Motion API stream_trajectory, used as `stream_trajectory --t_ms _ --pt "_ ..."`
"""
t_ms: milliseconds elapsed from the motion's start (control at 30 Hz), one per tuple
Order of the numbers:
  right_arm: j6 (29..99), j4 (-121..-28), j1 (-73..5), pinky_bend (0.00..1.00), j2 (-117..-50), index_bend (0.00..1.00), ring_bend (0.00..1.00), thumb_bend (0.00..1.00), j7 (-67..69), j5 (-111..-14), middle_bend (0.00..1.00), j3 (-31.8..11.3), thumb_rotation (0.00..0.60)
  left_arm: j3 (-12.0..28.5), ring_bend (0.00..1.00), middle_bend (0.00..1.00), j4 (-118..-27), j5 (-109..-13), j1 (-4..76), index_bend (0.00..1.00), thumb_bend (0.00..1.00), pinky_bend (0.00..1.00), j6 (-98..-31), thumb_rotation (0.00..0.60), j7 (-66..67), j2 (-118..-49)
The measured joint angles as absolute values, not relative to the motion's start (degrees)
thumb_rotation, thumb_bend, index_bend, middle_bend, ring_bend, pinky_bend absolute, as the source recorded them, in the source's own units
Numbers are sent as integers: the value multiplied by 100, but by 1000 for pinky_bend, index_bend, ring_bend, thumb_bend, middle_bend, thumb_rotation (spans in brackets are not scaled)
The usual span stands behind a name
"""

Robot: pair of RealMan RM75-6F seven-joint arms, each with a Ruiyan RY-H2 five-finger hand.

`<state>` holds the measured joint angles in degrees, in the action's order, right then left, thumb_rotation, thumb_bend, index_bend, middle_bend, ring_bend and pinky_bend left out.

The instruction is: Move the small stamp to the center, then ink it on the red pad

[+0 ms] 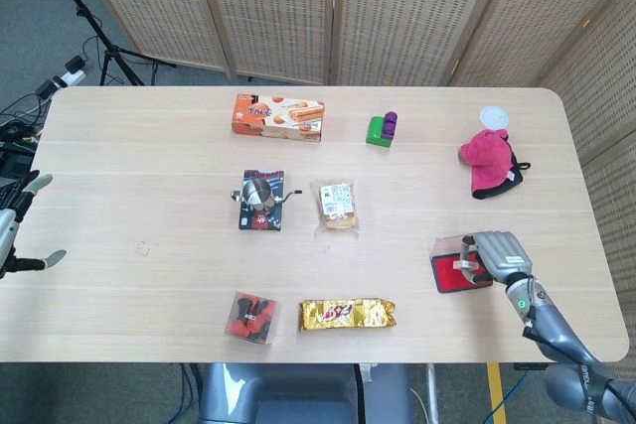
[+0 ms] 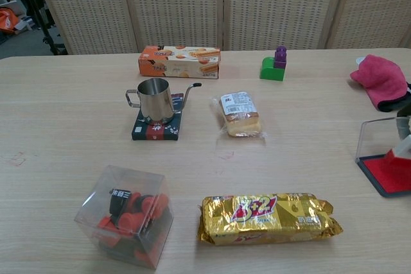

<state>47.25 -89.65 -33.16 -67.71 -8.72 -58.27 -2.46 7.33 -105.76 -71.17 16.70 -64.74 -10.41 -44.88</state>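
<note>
Wooden table (image 1: 149, 186) | right hand (image 1: 494, 253) pinches stamp (image 1: 463, 265) over red pad (image 1: 452, 276) | left hand (image 1: 18, 235) open, idle | step: inking; next: press down squarely.

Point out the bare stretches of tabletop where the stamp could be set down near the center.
Bare wood lies between the wrapped cake and the red pad, and right of the gold snack bag. A wide free patch runs left of the kettle. The kettle, cake, clear box and snack bag crowd the middle.
</note>
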Motion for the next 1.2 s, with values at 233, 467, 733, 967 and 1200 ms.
stream_trajectory --t_ms 233,467,733,967,1200 --pt "4937 -9409 -3105 1000 -6035 597 1000 571 -675 -6053 965 -265 600 715 0 0 -10608 -7192 1648 0 179 0 -6514 600 -1054 -4473" --pt "4861 -9076 -2880 1000 -5990 597 1000 620 -334 -6059 965 -167 600 694 0 0 -10638 -7254 1623 0 180 0 -6577 600 -1008 -4477" --pt "4704 -8583 -2604 1000 -6129 597 1000 620 178 -6248 965 -2 600 680 0 0 -10667 -7266 1629 0 180 0 -6585 600 -920 -4503" --pt "4626 -8293 -2397 1000 -6259 597 1000 620 621 -6683 966 147 600 651 0 0 -10736 -7281 1632 0 180 0 -6618 600 -740 -4554" --pt "4665 -7969 -2229 1000 -6496 597 1000 620 937 -7063 965 254 600 636 0 0 -10778 -7277 1623 0 181 0 -6666 600 -630 -4593"
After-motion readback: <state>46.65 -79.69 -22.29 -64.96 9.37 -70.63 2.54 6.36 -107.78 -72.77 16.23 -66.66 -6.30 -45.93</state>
